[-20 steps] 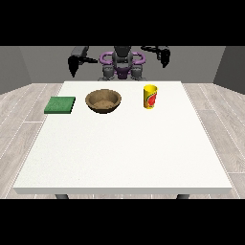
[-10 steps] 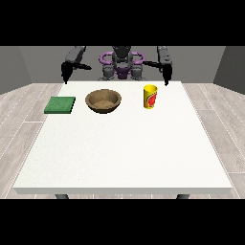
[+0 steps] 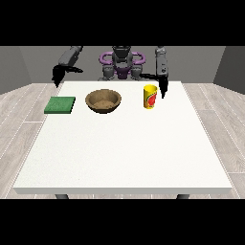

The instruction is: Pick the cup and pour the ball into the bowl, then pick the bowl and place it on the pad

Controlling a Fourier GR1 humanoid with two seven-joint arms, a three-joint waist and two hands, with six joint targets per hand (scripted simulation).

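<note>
i stand at the far edge of the white table (image 3: 124, 148), both arms raised over it. my hand at the view's right (image 3: 163, 87) hangs with its fingers pointing down, just right of the yellow cup (image 3: 150, 96) and a little farther back; it is near the cup but i cannot tell whether it touches it. whether those fingers are apart or together i cannot tell. my hand at the view's left (image 3: 58, 75) hangs over the table's far left corner, well apart from everything on the table; i cannot tell how its fingers lie either.

the yellow cup stands upright on the far part of the table, right of centre, with a red mark on its side. the ball is not something i can make out from here. the brown bowl (image 3: 103, 100) sits upright just left of the cup, with a gap of bare table between them. the green pad (image 3: 60, 105) lies flat farther left, near the table's left edge, apart from the bowl.

nothing lies between the right-side hand and the cup. the bowl stands between the cup and the pad.
</note>
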